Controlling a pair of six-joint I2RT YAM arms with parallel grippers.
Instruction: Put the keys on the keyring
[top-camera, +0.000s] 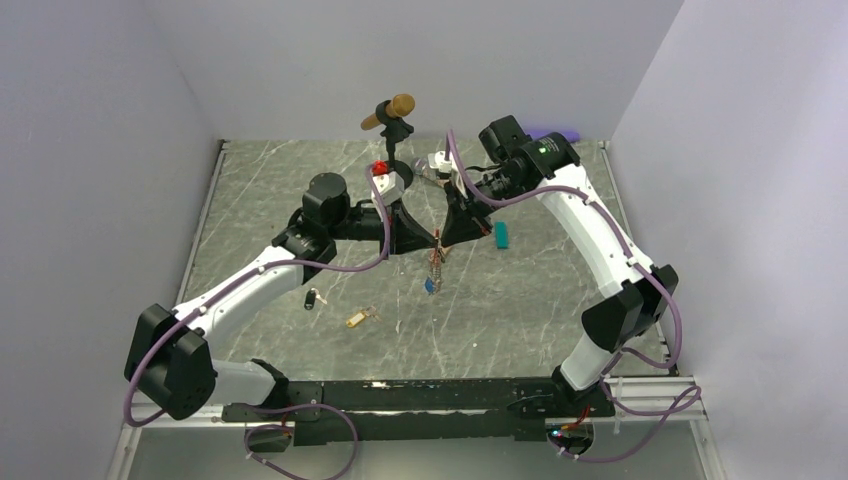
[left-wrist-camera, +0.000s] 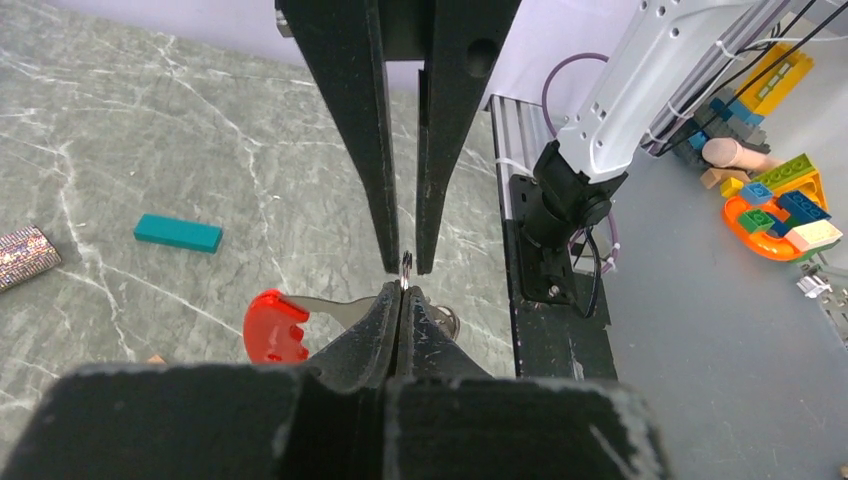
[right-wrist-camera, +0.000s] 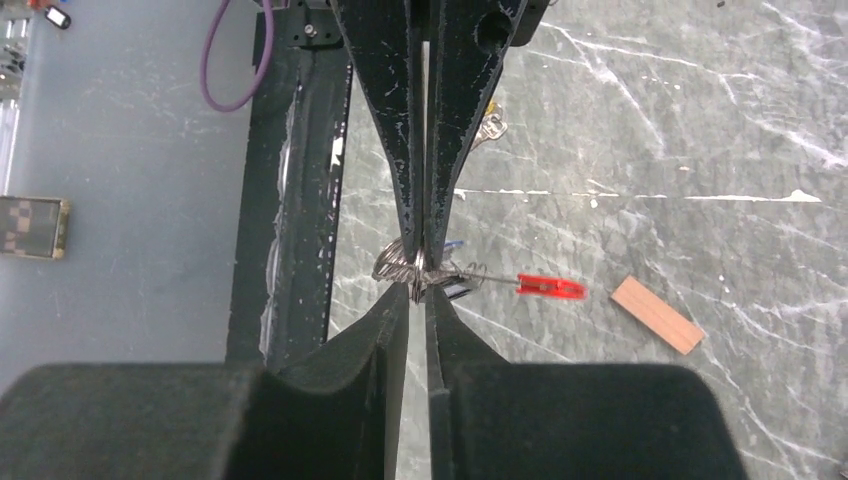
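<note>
Above veined marble (top-camera: 560, 300), left pincer (left-wrist-camera: 403, 268) clenched and right pincer (right-wrist-camera: 420, 262) slightly open at silvery-coiled, red-clipped keyring (left-wrist-camera: 275, 325).

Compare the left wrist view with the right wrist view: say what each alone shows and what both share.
Left wrist only: the teal block, the glittery tube at the left edge, toy bricks beyond the table. Right wrist only: the tan wooden block in full, a checkered card off the table. Both: the left end effector and right end effector meeting tip to tip, only the left pinched on the keyring, its red clip showing.
</note>
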